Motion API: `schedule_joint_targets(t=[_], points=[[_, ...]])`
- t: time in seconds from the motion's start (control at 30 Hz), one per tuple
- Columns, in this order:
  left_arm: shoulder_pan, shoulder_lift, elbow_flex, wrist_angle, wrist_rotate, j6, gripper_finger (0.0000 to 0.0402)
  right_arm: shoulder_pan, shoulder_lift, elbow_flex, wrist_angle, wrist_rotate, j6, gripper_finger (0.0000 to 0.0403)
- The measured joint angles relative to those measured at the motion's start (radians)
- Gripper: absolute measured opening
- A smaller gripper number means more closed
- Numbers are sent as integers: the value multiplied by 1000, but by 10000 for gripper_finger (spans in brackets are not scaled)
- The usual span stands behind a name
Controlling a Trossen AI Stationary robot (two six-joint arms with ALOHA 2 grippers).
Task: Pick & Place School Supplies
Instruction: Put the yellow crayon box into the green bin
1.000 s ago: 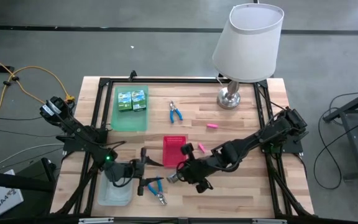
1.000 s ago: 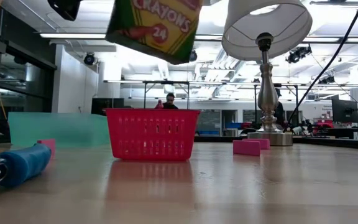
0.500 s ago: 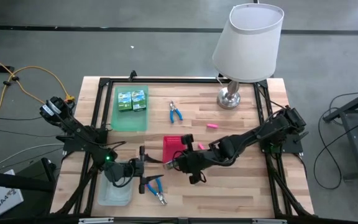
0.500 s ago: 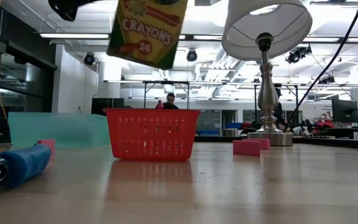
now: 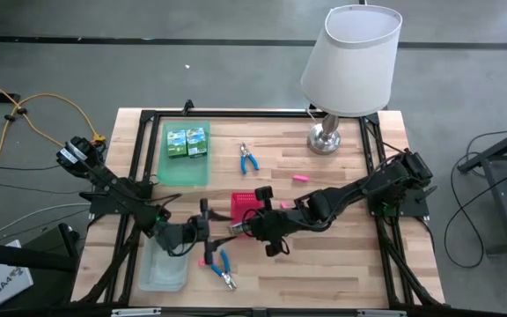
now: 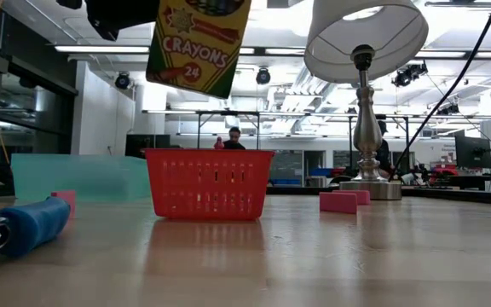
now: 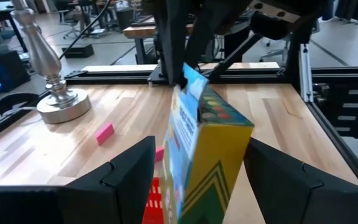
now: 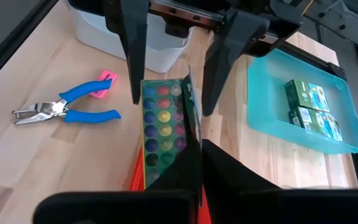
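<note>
On the left, the left hand (image 5: 202, 231) sits above the desk (image 5: 341, 264) with its fingers (image 7: 126, 168) spread wide on either side of the crayon box (image 6: 197, 43), not pinching it. That box is green and yellow, printed CRAYONS 24, its lid flap open over coloured crayon tips, and it hangs tilted in the air above the red basket (image 6: 209, 183). The right hand (image 5: 238, 228) is clamped on the box's flap. Behind, the green tray (image 8: 272, 112) carries two more green boxes (image 8: 312, 109). The clear bin (image 5: 161, 273) looks empty. Blue-handled pliers (image 8: 67, 109) lie beside a pink eraser (image 8: 102, 84). The basket's inside is hidden by the arms.
</note>
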Motion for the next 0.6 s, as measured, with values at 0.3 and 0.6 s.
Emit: schedule_joint_targets(t=[0.3, 0.6], points=[[29, 0, 0, -24, 0, -3, 235, -15, 0, 0, 26, 2, -1, 3], [59, 0, 0, -59, -5, -18, 235, -20, -26, 0, 52, -1, -22, 3]])
